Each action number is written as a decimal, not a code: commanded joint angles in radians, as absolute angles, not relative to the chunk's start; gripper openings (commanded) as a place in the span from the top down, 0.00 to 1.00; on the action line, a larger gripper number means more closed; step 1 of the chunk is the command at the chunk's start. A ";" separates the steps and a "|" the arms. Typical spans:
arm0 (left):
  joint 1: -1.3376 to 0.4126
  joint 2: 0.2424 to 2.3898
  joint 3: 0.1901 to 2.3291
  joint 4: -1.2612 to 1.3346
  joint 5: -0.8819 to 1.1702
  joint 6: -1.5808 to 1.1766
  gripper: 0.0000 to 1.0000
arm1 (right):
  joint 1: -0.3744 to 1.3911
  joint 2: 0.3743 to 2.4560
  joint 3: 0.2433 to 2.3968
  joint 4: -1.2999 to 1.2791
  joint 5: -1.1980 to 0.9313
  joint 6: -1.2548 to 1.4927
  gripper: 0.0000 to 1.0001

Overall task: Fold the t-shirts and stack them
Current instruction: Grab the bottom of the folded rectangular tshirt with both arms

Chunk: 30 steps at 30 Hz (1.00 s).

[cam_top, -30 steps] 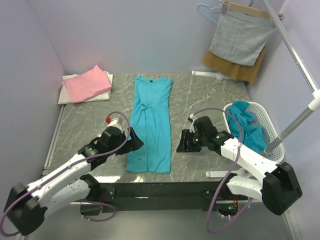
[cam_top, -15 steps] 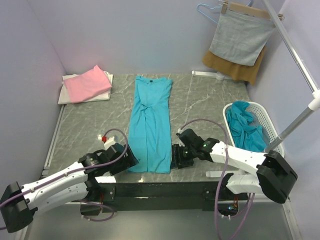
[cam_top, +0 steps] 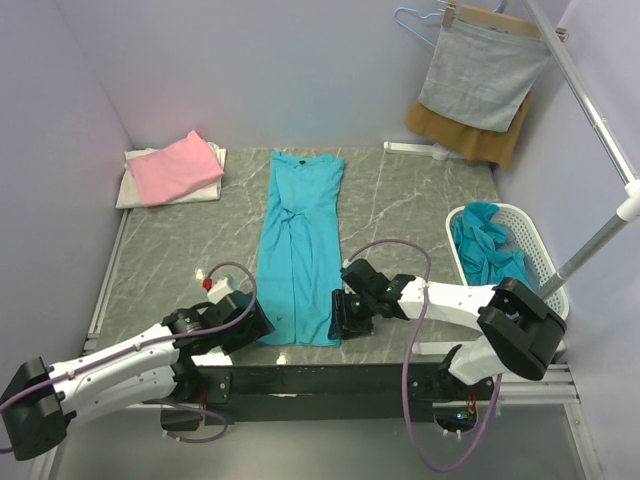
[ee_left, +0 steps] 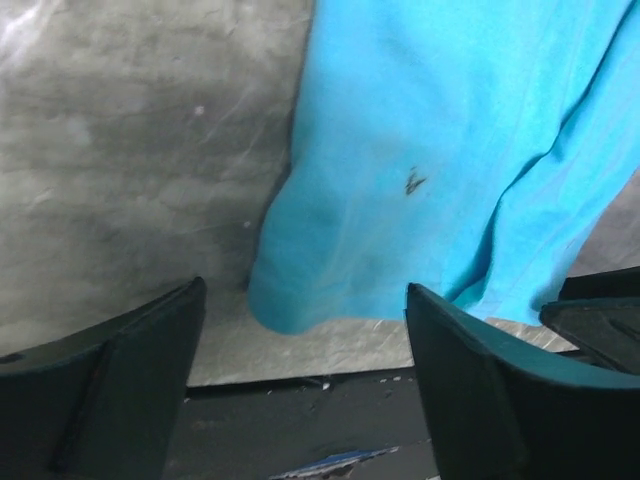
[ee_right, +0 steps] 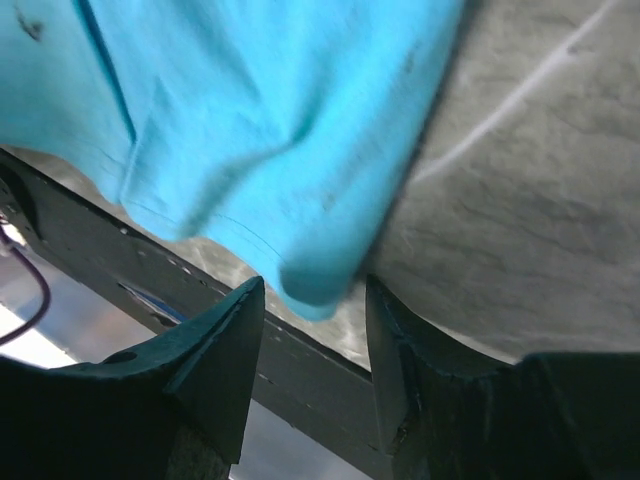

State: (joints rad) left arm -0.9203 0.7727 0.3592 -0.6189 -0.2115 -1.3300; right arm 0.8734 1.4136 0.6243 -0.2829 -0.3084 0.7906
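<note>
A teal t-shirt (cam_top: 298, 250), folded lengthwise into a long strip, lies flat in the middle of the table. My left gripper (cam_top: 262, 325) is open at its near-left corner. In the left wrist view that corner (ee_left: 300, 300) lies just ahead of my open left gripper (ee_left: 305, 345). My right gripper (cam_top: 338, 318) is open at the near-right corner. In the right wrist view that corner (ee_right: 315, 285) lies between the tips of my open right gripper (ee_right: 315, 325), not pinched. A folded pink shirt (cam_top: 175, 165) lies on a white one at the far left.
A white basket (cam_top: 540, 265) at the right holds another teal shirt (cam_top: 490, 255). Grey and brown cloths hang on a hanger (cam_top: 480, 80) at the back right. The table's dark front edge (cam_top: 320, 378) is just below both grippers.
Both grippers have come down and toward the near edge. The left has closed in on the shirt's near-left corner, the right on its near-right corner. The shirt has not moved.
</note>
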 commanded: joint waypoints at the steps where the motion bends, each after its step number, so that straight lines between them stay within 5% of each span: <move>1: -0.925 0.830 0.325 -0.560 -0.224 -1.338 0.20 | 0.882 1.454 0.650 -0.238 -0.288 0.810 0.49; 2: -0.925 0.845 0.322 -0.534 -0.221 -1.338 0.35 | 0.881 1.456 0.647 -0.235 -0.290 0.811 0.51; 5: -0.925 0.867 0.310 -0.494 -0.206 -1.338 0.57 | 0.882 1.463 0.643 -0.227 -0.287 0.811 0.65; 11: -0.925 0.853 0.316 -0.495 -0.207 -1.325 0.93 | 0.879 1.459 0.658 -0.225 -0.282 0.790 0.97; 13: -0.925 0.847 0.321 -0.486 -0.196 -1.315 0.99 | 0.882 1.444 0.666 -0.251 -0.273 0.776 1.00; 21: -1.004 0.862 0.359 -0.419 -0.121 -1.312 0.99 | 0.881 1.301 0.646 -0.399 -0.198 0.770 1.00; 30: -1.071 0.874 0.524 -0.558 -0.265 -1.329 0.99 | 0.877 1.192 0.633 -0.402 -0.186 0.763 1.00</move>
